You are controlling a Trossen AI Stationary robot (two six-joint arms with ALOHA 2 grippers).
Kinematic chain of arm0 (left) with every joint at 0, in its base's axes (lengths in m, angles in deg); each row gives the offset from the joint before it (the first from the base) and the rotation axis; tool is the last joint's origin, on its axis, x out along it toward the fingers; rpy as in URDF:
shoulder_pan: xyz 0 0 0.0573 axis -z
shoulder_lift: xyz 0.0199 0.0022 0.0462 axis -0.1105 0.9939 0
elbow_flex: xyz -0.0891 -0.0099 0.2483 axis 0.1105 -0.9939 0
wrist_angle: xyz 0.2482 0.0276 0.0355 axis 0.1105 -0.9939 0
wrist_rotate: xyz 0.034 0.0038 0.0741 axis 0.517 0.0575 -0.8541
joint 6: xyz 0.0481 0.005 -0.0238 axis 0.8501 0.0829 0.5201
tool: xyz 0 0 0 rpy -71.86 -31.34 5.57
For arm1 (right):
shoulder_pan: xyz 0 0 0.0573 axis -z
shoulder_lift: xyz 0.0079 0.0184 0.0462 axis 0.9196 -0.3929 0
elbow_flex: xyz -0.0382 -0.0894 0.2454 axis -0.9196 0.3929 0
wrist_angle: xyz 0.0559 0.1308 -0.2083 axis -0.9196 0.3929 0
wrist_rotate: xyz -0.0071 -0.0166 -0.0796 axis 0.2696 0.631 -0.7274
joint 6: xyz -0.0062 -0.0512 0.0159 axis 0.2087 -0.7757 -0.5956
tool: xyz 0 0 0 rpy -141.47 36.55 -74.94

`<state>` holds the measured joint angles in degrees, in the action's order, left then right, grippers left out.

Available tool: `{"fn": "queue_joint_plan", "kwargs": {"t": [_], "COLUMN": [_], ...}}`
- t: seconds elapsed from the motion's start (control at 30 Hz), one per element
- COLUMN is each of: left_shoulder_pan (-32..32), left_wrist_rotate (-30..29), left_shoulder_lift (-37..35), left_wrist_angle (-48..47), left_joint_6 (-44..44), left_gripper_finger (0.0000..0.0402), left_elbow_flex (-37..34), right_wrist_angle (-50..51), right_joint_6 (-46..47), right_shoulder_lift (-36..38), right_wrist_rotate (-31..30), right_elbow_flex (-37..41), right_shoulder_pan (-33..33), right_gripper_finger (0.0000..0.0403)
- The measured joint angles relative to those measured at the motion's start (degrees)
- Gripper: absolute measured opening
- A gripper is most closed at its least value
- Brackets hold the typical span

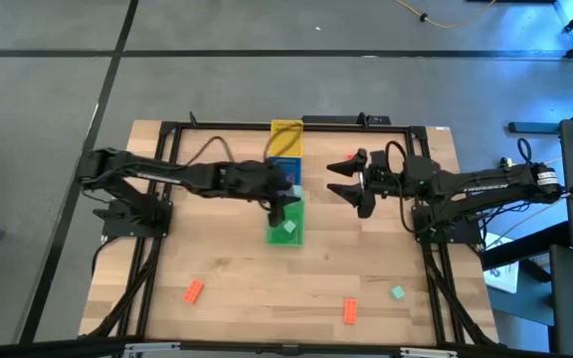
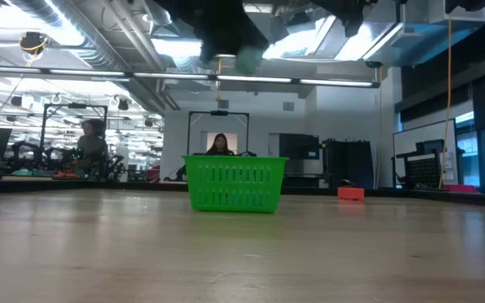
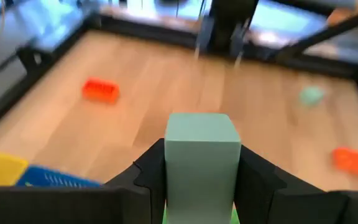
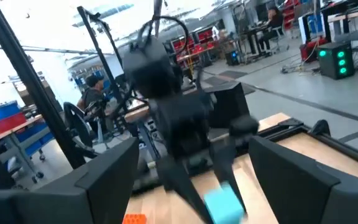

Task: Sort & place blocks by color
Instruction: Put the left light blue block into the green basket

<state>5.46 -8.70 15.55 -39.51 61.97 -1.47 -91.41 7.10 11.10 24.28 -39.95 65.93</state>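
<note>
Left claw [image 1: 286, 204] sits at frame centre in the high view, above the green basket [image 1: 286, 225], clamped on a mint block [image 3: 202, 163]; the left wrist view shows the block upright between both fingers [image 3: 151, 174], filling the gap. In the low view the green basket [image 2: 234, 183] stands mid-frame on the bench [image 2: 242, 252], and the arm with a pale block [image 2: 248, 59] hangs at top centre, well above the rim. One mint block [image 1: 288, 228] already lies in the basket. Yellow tray [image 1: 286, 134] and blue tray [image 1: 285, 165] stand just above it in the high view. Right claw [image 1: 344, 179] waits right of centre, fingers spread wide, nothing between them. Loose on the bench, lower part of the high view: orange block [image 1: 193, 290] lower left, orange block [image 1: 350, 310] lower centre, mint block [image 1: 397, 292] lower right. Judgement: step in hand is the drop of the mint piece into the green basket. To do it well, centre the claw over the basket's opening, not its wall, come down closer to the rim before releasing so the piece does not bounce out, then open fully and lift straight up. Risk: the left wrist view shows green only just under the block, so alignment cannot be told with confidence.
</note>
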Motion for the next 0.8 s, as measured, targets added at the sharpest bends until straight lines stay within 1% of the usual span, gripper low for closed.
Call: {"fn": "queue_joint_plan", "kwargs": {"t": [0.1,0.17,0.4,0.53,0.6,0.7,0.8], "left_shoulder_pan": [-0.07,-0.05,-0.07,-0.04,-0.06,-0.04,-0.04], "left_wrist_rotate": [-0.68,-0.71,-0.98,-2.32,-2.71,-3.69,-4.25], "left_shoulder_lift": [4.85,7.96,15.26,17.07,17.33,17.3,17.29], "left_wrist_angle": [-3.09,-3.2,-6.77,-8.82,-10.77,-11.05,-11.54], "left_joint_6": [-2.47,-5.05,-11.06,-13.4,-13.56,-13.57,-13.57], "left_gripper_finger": [0.0125,0.0125,0.0125,0.0125,0.0125,0.0125,0.0135], "left_elbow_flex": [1.06,1.06,1.05,1.06,1.03,1.06,1.06], "right_wrist_angle": [-0.05,-0.05,0.02,0.06,0.09,0.39,0.36], "right_joint_6": [-0.02,-0.02,-0.02,-0.02,-0.02,-0.03,-0.04], "right_shoulder_lift": [0.08,0.08,0.08,0.08,0.08,0.08,0.08], "right_wrist_rotate": [-0.51,-0.51,-0.54,-0.54,-0.53,-0.54,-0.54], "right_elbow_flex": [0.0,0.0,0.0,0.0,0.0,0.0,0.0], "right_shoulder_pan": [0.0,0.0,0.0,0.0,-0.02,0.0,0.0], "right_gripper_finger": [0.0308,0.0308,0.0308,0.0308,0.0308,0.0308,0.0308]}}
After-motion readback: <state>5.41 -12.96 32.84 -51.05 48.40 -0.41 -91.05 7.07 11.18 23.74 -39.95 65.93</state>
